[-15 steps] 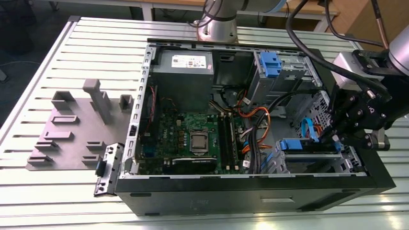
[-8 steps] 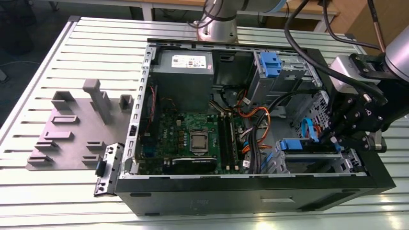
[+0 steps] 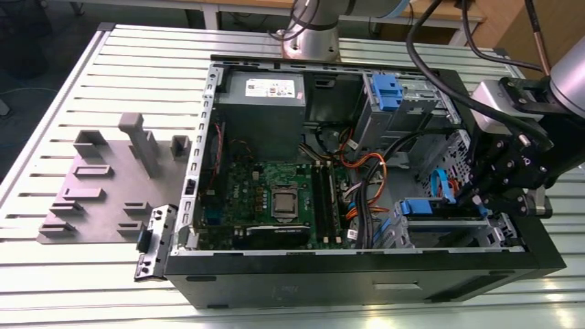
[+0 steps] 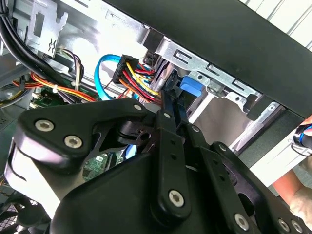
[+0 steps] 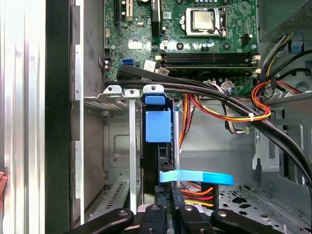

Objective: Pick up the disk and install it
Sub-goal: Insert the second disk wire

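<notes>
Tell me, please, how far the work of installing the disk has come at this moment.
Done, it seems: the disk stands on edge inside a slot of the grey cage in the first wrist view. In hand: the hand sits at the disk's outer end, beside the cable plugs; its grip I cannot judge. Left: full seating cannot be confirmed, and the hand has not yet drawn away.

I can't see the gripper's fingertips; the disk sits edge-on, its label hidden inside the cage.
</notes>
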`<state>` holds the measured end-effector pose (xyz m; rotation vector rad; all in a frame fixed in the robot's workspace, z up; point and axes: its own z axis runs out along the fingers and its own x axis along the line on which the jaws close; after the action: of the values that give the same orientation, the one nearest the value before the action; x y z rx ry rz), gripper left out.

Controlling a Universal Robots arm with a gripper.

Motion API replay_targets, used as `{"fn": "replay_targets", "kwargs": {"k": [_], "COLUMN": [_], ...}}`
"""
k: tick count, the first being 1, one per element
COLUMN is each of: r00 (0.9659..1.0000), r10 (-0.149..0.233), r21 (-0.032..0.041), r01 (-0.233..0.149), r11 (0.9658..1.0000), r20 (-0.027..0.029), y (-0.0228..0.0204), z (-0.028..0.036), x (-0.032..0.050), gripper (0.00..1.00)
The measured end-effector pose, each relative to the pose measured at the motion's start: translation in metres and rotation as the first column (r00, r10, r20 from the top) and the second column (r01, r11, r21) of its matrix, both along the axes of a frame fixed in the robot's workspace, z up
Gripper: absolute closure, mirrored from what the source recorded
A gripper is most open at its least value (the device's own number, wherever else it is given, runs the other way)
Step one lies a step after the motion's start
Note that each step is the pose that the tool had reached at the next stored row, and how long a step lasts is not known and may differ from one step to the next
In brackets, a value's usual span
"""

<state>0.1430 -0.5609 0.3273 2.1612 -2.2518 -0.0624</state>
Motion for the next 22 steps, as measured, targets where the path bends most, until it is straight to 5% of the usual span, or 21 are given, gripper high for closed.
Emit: {"fn": "replay_targets", "kwargs": {"k": [7, 12, 22], "r00": [1.0, 1.0, 1.0], "r10": [0.0, 0.0, 0.0], "r21": [0.0023, 0.0004, 0.0005], "r01": [0.0, 0.0, 0.0], "r11": [1.0, 1.0, 1.0], "r20": [0.0, 0.0, 0.0], "y": [0.0001, 0.0, 0.0], "z": [-0.0013, -0.0004, 0.0257], "x": [0.0, 0.0, 0.0], "gripper": [0.83, 0.7, 0.7]}}
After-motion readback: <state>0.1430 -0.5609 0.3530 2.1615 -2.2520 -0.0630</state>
